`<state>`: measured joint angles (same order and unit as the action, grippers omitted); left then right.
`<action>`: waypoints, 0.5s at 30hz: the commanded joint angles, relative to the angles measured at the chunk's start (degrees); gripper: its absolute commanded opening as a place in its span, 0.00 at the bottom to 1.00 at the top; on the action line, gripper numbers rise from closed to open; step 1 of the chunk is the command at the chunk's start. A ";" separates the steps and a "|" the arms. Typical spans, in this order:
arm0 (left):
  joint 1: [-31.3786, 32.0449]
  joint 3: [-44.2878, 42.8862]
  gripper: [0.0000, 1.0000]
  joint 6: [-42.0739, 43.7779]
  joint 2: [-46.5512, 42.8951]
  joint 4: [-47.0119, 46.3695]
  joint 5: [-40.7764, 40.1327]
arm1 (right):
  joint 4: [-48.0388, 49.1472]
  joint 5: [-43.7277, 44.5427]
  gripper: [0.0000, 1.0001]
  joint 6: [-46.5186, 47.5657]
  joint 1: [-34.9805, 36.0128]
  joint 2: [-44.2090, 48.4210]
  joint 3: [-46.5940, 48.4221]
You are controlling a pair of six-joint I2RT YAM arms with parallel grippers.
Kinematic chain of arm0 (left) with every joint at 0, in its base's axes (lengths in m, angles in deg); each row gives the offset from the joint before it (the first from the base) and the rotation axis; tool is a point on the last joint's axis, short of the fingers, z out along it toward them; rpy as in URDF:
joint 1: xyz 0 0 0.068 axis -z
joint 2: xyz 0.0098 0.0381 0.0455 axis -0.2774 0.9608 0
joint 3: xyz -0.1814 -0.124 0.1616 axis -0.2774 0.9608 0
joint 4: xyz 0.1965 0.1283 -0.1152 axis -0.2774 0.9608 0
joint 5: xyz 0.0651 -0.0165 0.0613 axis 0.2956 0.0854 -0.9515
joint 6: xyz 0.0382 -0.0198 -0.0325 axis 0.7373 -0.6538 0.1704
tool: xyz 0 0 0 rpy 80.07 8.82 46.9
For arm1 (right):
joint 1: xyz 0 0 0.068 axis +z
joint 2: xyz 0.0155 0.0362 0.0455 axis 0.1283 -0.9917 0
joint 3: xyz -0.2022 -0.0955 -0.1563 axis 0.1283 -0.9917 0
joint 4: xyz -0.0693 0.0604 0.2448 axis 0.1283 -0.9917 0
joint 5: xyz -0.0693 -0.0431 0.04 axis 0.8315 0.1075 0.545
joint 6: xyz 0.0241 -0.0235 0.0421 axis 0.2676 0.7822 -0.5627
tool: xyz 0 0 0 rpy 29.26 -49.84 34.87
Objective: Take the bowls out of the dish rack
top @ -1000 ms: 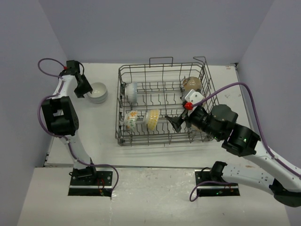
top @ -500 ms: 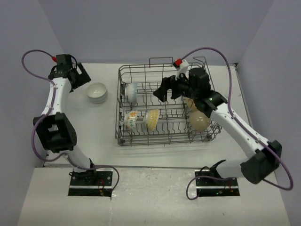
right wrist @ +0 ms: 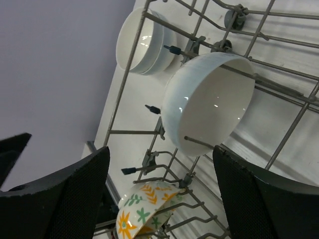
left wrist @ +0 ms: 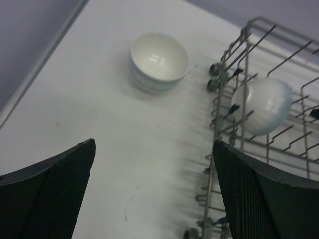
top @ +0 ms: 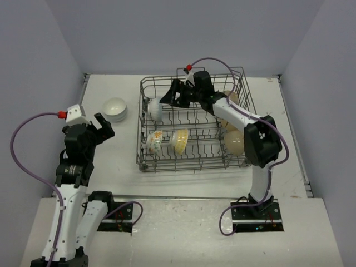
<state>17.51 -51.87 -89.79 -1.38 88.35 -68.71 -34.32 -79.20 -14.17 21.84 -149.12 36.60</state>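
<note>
Lavender walls (top: 183, 33) on 3 sides; a white table (top: 183, 183) carries everything listed.

Item 1: dish rack (top: 194, 164). Dark wire, rectangular, standing at the middle of the table, with handle loops raised along its far side.

Item 2: nested white bowls (top: 115, 109), 2 in number. Upright on the table with mouths up, left of the dish rack and apart from it.

Item 3: white bowl (top: 154, 108), 1. Stands on edge among the tines at the far-left corner of the dish rack. In the right wrist view its mouth faces the camera and 1 tine reaches into it.

Item 4: floral bowls (top: 155, 142), 2. White with a yellow-orange pattern, on edge side by side in the near-left part of the dish rack.

Item 5: tan bowl (top: 234, 142), 1. Lies at the near-right corner of the dish rack. More tan bowls at the far-right end are partly hidden behind the right arm (top: 239, 114), so their number cannot be told.

Item 6: left pincer (top: 104, 126). Released, fingers wide apart with nothing between them. It is held above bare table left of the dish rack, on the near side of the nested white bowls.

Item 7: right pincer (top: 169, 95). Released, fingers spread and empty. It is held over the far-left part of the dish rack, just beside the white bowl and apart from it.
</note>
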 commanded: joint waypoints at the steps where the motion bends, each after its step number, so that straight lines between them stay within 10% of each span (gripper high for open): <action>1: 1.92 2.99 1.00 2.28 -2.01 -0.59 -2.69 | 1.70 -0.56 0.83 -2.99 -0.12 -2.23 4.22; 15: 2.46 3.51 1.00 2.37 -0.96 -1.46 -0.32 | 5.74 -9.78 0.61 -8.62 0.06 -14.62 12.83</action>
<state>19.50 -48.04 -88.85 -1.64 89.60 -69.21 -31.00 -86.46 -20.57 21.82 -162.69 46.22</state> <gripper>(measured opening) 0.996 0.613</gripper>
